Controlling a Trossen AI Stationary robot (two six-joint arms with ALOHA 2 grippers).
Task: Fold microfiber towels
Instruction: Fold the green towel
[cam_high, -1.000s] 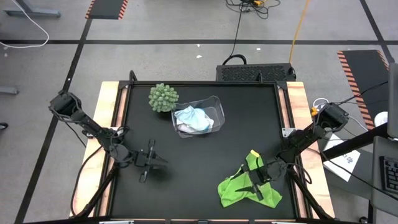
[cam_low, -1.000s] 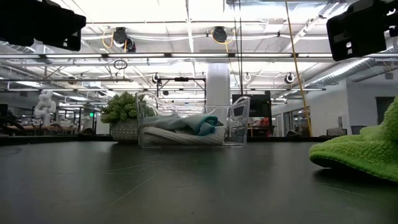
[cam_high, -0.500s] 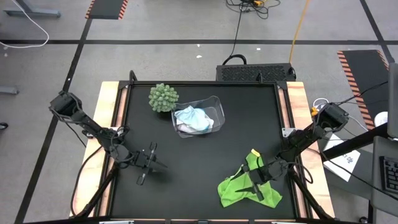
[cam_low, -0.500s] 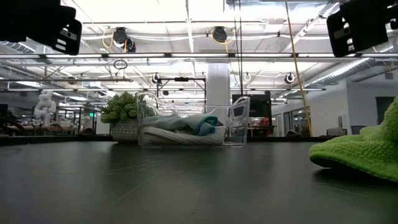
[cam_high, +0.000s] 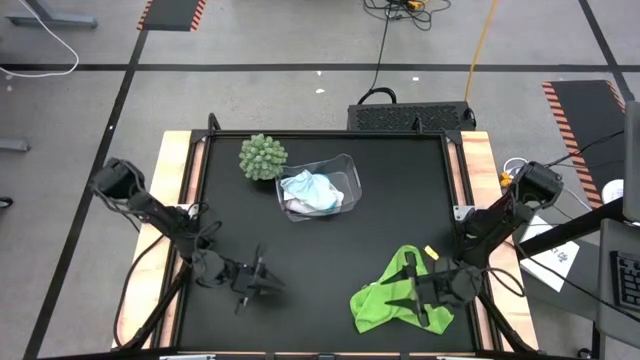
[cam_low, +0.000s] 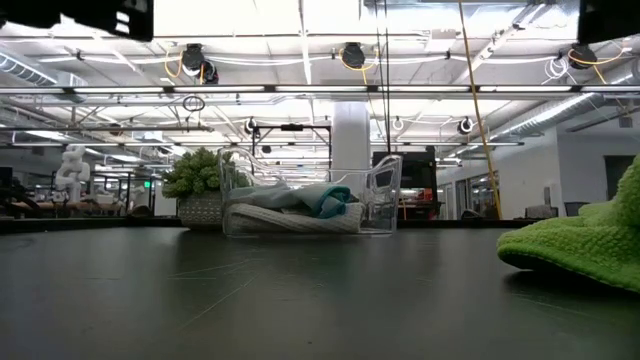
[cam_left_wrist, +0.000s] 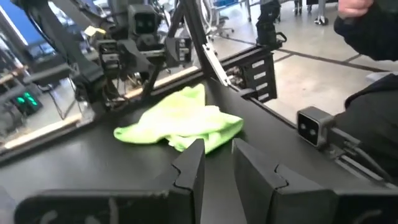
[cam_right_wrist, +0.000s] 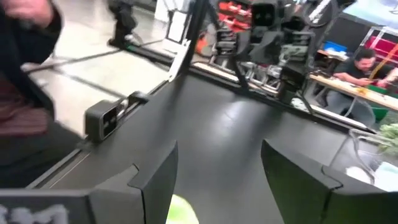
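Both arms have swung toward the near edge since a second ago: the left tool (cam_high: 262, 285) has slid from about 8 o'clock toward 7 o'clock on the black surface (cam_high: 330, 240), and the right tool (cam_high: 412, 292) has risen higher over the lime green towel (cam_high: 385, 300).

Nearest, at roughly 5 o'clock, that lime green towel lies crumpled in a loose heap, with the right tool above its middle, fingers (cam_right_wrist: 155, 180) spread wide and nothing between them. The left tool, at 7 o'clock, points across at the towel; its fingers (cam_left_wrist: 189, 171) stand only a narrow gap apart, empty.

Farther back, around 12 o'clock, the clear plastic bin (cam_high: 345, 165) holds the light blue towel (cam_high: 318, 190) bunched on the white towel (cam_high: 297, 203). Just beside it, toward 11 o'clock, sits the green spiky ball plant (cam_high: 262, 156).
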